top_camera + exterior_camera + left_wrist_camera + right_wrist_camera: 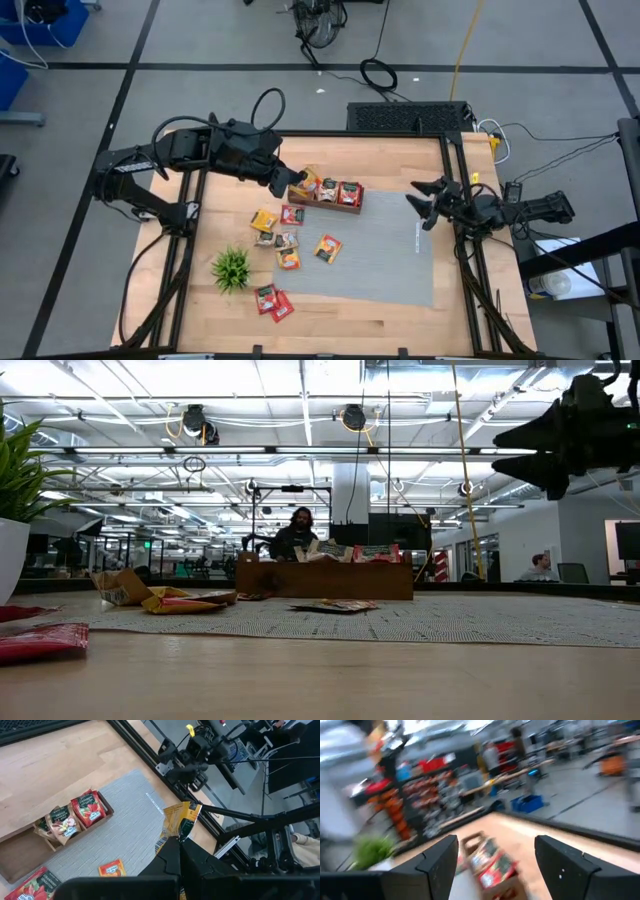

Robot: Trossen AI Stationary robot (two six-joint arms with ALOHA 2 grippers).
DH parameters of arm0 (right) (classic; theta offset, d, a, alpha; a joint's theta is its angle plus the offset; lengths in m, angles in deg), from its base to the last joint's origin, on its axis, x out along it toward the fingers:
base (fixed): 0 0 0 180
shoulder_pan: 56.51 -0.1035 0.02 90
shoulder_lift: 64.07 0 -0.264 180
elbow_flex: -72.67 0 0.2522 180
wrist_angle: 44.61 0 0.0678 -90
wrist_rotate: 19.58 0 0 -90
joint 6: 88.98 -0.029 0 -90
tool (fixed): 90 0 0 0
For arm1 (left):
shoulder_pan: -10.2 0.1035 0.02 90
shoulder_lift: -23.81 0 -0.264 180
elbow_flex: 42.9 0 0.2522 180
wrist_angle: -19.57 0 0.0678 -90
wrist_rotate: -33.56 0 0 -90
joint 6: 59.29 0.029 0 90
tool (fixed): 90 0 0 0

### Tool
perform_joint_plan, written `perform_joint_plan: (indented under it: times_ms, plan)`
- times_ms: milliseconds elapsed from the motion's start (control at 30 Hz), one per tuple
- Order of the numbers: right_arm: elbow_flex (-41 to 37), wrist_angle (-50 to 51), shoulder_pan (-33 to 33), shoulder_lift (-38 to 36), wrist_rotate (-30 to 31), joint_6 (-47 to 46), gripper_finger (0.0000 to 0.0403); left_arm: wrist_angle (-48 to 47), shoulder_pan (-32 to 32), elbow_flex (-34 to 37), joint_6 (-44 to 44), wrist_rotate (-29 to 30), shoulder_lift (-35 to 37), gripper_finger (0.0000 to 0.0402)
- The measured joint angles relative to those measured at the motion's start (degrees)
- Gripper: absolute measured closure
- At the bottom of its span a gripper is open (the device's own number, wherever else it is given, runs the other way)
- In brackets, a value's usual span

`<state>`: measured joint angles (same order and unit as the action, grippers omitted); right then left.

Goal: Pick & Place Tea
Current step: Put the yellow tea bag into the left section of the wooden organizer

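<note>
A yellow tea packet [179, 819] is held by my left gripper [179, 851], which is shut on it. That gripper [288, 181] hovers over the left end of the wooden tray [352, 209], which holds several tea packets [338, 191]. More tea packets lie flat on the grey mat [385, 255]: yellow [264, 220], red [292, 214], orange [328, 248]. Two red ones [273, 300] lie on the bare wood. My right gripper [424, 204] stands open at the mat's right edge with nothing between its fingers; its wrist view [495, 865] is blurred. My left gripper pinches the yellow packet's near edge [175, 838] between its two fingers. The packet sticks out beyond the fingertips, slightly crumpled. It is lifted clear, above the tray's left end.
A small green plant in a white pot [232, 268] stands near the table's left front. Black frame rails [455, 190] run along both table sides. The right half of the mat holds no packets. People sit in the room beyond [298, 532].
</note>
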<state>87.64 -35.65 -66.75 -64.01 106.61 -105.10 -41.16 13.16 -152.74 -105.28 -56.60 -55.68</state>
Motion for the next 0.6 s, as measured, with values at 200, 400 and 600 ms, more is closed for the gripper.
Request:
perform_joint_plan:
  times_ms: [200,400,600]
  plan:
    - [-0.2,0.6,0.0,0.4,10.5,-2.6,0.0160,-0.7,-0.1,0.0,-0.5,0.0,0.0,0.0401]
    - [-0.2,-0.5,0.0,0.8,11.7,-2.3,0.0158,-0.9,0.8,0.0,2.2,0.1,0.0,0.0401]
    - [-0.3,-0.6,0.0,0.8,11.7,-2.3,0.0162,0.8,1.2,0.0,11.1,0.1,0.0,0.0401]
